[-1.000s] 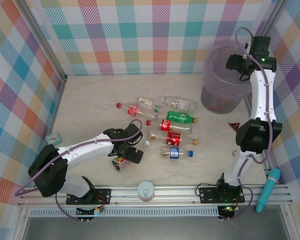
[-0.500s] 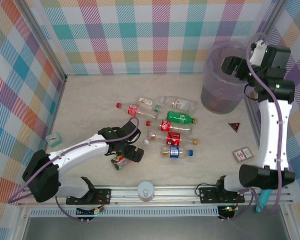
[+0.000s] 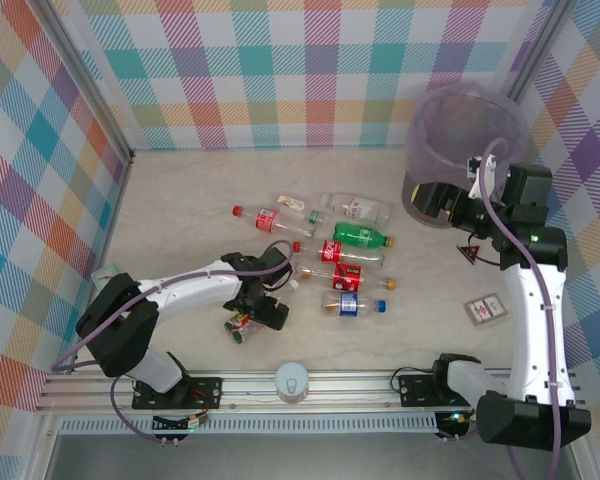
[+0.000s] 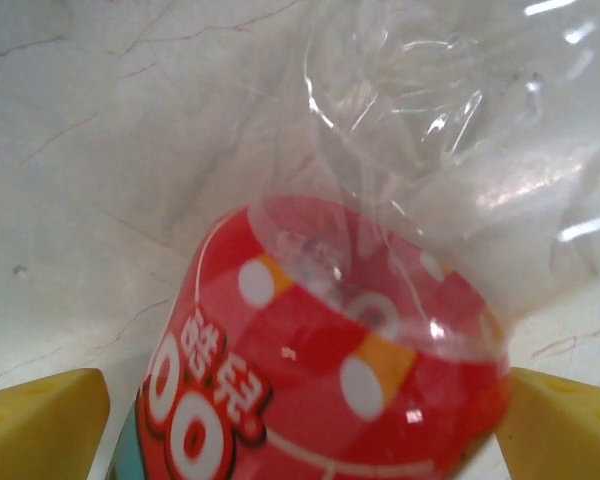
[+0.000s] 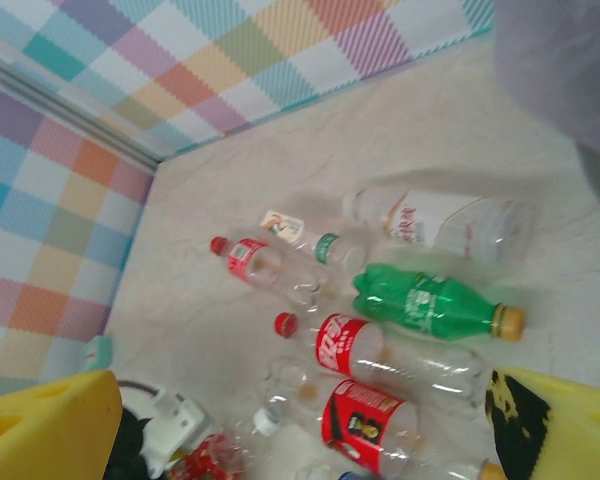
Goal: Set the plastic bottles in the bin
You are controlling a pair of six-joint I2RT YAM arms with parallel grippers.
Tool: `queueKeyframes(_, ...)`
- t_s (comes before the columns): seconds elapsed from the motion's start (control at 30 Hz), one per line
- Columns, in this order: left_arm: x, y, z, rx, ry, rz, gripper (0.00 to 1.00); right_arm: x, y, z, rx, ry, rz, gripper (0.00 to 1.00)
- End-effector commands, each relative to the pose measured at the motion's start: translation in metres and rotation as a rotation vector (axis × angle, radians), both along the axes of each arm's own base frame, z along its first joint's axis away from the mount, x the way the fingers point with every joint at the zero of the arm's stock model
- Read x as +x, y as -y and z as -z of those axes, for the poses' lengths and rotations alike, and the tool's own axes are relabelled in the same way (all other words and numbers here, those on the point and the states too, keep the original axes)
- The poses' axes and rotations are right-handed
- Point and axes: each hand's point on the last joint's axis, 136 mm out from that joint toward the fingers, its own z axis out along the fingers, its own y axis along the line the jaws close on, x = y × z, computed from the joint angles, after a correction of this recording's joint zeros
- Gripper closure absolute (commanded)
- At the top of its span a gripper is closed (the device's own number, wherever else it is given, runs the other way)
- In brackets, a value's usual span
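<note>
Bin [image 3: 450,140], translucent grey-purple, stands upright at the far right of the worktop [image 3: 180,200], its contents too hazy to make out through the wall. The right gripper [image 3: 430,201] hangs just at its near side, fingers spread wide and empty. Plastic bottles [image 3: 338,250] lie on their sides mid-worktop, the nearest close to the bin, a green one [image 3: 362,237] among the red-labelled, and the left gripper [image 3: 252,316] straddles a crushed red-labelled bottle [image 4: 330,350], fingers parted either side of it.
</note>
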Motion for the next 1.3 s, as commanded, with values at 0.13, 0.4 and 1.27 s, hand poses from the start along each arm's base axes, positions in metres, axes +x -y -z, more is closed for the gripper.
queueKeyframes(0.13,0.004,0.008,0.013,0.016,-0.018,0.009,0.17,-0.019,-0.023,0.04,0.131,-0.085,-0.105,0.06)
queueKeyframes(0.4,0.007,0.01,0.013,0.044,-0.033,0.02,0.3,-0.024,-0.05,0.105,0.184,-0.257,-0.145,0.06)
queueKeyframes(1.27,0.102,0.077,-0.128,-0.425,0.447,0.002,0.41,-0.022,-0.157,0.118,0.304,-0.298,-0.459,0.09)
